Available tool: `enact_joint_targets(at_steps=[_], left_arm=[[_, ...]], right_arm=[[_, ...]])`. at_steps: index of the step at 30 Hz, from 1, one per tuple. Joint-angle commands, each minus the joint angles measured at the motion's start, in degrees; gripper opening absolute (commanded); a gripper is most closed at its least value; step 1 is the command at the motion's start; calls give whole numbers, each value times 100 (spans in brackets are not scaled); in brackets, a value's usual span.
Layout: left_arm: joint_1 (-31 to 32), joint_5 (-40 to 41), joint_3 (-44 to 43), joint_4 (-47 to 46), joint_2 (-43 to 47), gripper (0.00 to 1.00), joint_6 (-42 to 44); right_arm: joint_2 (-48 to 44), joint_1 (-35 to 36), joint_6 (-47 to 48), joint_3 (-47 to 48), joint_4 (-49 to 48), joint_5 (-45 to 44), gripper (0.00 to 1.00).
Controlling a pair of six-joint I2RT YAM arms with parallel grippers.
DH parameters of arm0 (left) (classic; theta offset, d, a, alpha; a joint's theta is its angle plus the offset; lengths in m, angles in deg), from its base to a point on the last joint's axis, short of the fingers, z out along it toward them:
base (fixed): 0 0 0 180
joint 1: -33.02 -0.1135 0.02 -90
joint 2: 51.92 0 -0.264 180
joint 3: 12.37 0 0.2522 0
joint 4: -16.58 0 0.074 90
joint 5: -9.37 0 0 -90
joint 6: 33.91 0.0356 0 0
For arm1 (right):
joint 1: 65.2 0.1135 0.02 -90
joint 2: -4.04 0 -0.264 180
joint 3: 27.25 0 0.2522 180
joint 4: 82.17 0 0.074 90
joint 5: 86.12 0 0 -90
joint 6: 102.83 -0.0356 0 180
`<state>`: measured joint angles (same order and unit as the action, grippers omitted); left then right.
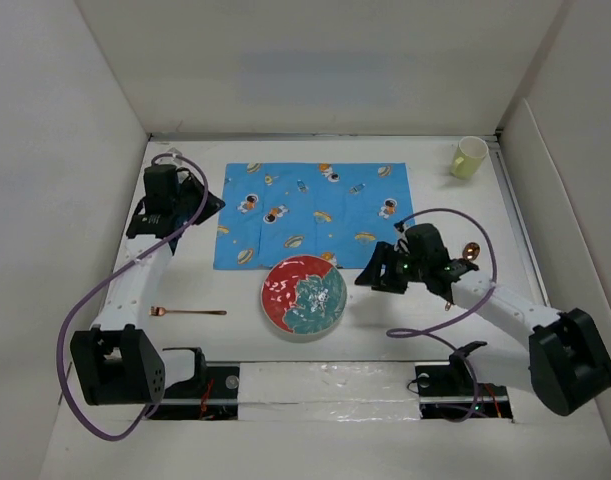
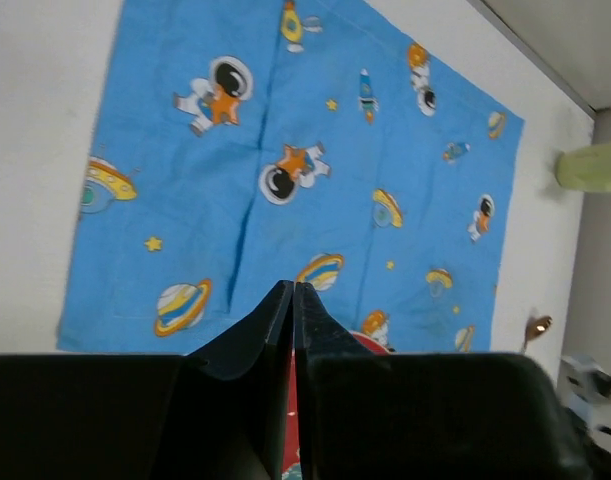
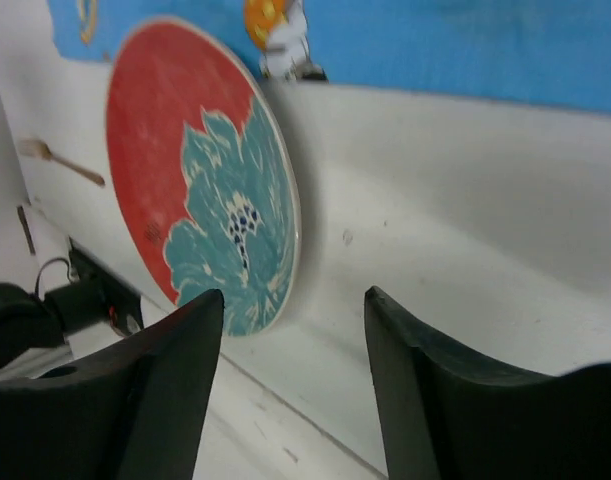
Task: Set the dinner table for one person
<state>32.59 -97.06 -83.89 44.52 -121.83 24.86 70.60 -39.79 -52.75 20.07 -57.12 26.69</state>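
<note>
**Place setting in progress: plate at the mat's edge, cutlery and cup not yet placed**

The desk [image 1: 245,335], white with low side walls, carries every item. A blue space-print mat [image 1: 315,205] lies flat at its centre, presumably marking where the setting is to be built. The red-and-teal plate [image 1: 304,297] rests mostly on bare desk, its far rim overlapping the mat's near edge, so it probably needs shifting onto the cloth. The right hand [image 3: 293,295] sits just right of the plate with its fingers apart and empty, facing the rim as if ready to grasp or push it. The left hand [image 2: 292,310], fingers pressed together and holding nothing, hovers by the mat's left edge. The green cup [image 1: 469,157] stands at the far right corner. The fork [image 1: 188,312] lies left of the plate and the spoon [image 1: 470,251] right of the mat, each on its own arm's side.
</note>
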Motion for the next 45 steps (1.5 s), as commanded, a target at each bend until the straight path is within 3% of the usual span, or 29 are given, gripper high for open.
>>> enact_joint_targets(at_steps=[1,4,5,10,20,22,25,26,27,33,36,42,45], left_arm=[[209,-484,-368,-213,13,4,-86],[210,-581,-429,-187,39,10,54],[210,-529,-455,-74,74,12,238],[210,-511,-307,112,188,14,441],[210,-546,-131,244,478,22,661],[210,-502,-95,270,470,23,714],[210,-397,-183,384,356,23,784],[210,-405,-218,419,355,23,793],[210,-405,-253,428,338,23,793],[210,-730,-517,358,338,36,679],[210,-818,-587,226,320,39,617],[210,-958,-588,130,162,39,547],[210,-1222,-570,-11,118,39,398]], right_arm=[[538,332,-349,-17,-891,443,65],[1032,517,-507,-25,-1329,532,63],[1251,579,-751,-121,-1731,549,53],[1920,640,-1184,-254,-2551,620,48],[2853,746,-1457,-183,-3203,681,40],[3142,799,-1518,-139,-3326,777,33],[3337,852,-1527,-87,-3370,1006,13],[3302,852,-1519,-78,-3309,1093,1],[3110,852,-1440,-60,-3082,1129,0],[1975,791,-1053,984,-1579,1436,0],[1834,484,-1140,1748,-1445,1437,0],[2974,-26,-843,3767,-946,735,0],[3711,-325,-1042,4350,-1075,830,0]])
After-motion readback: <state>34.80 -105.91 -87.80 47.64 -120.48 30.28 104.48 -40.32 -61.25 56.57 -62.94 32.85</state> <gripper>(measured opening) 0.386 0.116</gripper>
